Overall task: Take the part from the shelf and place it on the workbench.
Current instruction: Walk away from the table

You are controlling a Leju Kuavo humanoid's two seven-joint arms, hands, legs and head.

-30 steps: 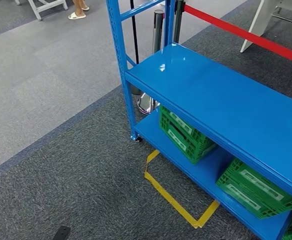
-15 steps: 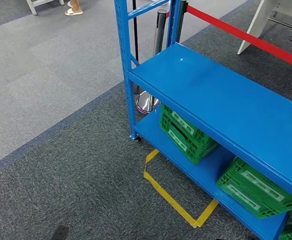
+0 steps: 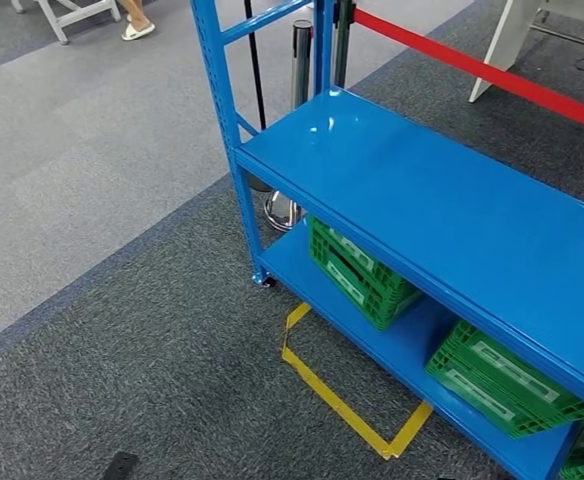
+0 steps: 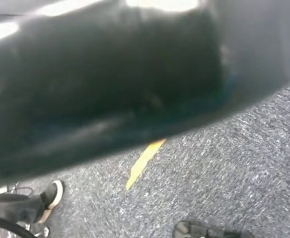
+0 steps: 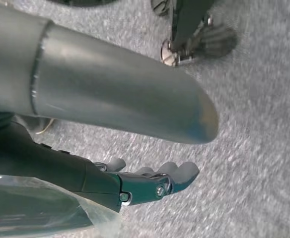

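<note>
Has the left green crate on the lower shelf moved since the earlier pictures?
No. The green crate keeps its place beside the blue shelf post and the yellow floor tape; the whole picture shifted together, so the camera moved.

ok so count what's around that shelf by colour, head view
blue shelf: 1
green crates: 2 clear, with more green cut off at the corner
red belt: 1
yellow floor tape: 1
total: 5

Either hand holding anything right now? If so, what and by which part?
The right hand hangs over the carpet with its fingers stretched out and nothing in them. The left wrist view is mostly dark blur, so the left hand cannot be told.
</note>
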